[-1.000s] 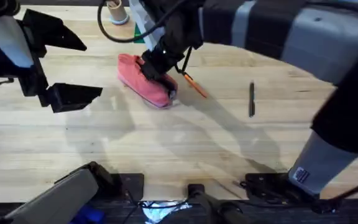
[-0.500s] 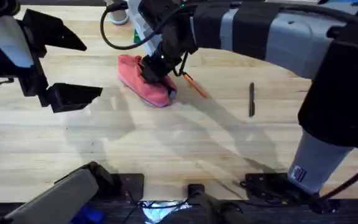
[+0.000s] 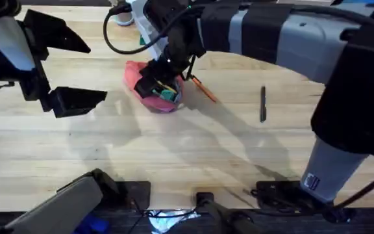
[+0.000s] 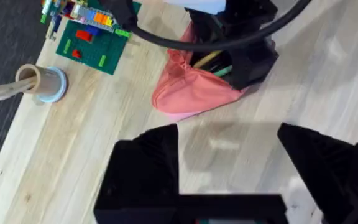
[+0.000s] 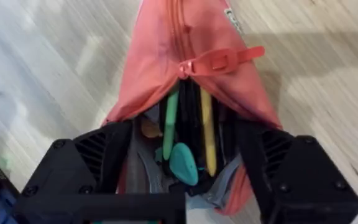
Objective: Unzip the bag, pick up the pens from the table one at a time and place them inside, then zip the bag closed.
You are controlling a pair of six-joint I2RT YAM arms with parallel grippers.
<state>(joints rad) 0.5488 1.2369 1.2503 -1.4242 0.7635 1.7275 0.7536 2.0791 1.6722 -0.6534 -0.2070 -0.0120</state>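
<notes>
Pale wooden worktop (image 3: 174,156) carries the bag (image 3: 141,81), partly unzipped; right gripper (image 5: 185,180) straddles its open end, spread. Left gripper (image 4: 229,168) hovers spread. 2 pens (image 3: 262,104) lie beside; tugging could drag the unsecured bag.

The right hand (image 5: 185,180) has blocky black fingers (image 5: 95,165) with ribbed faces and small screws; behind it, grey and black arm shells, a black cable looping beside.
</notes>
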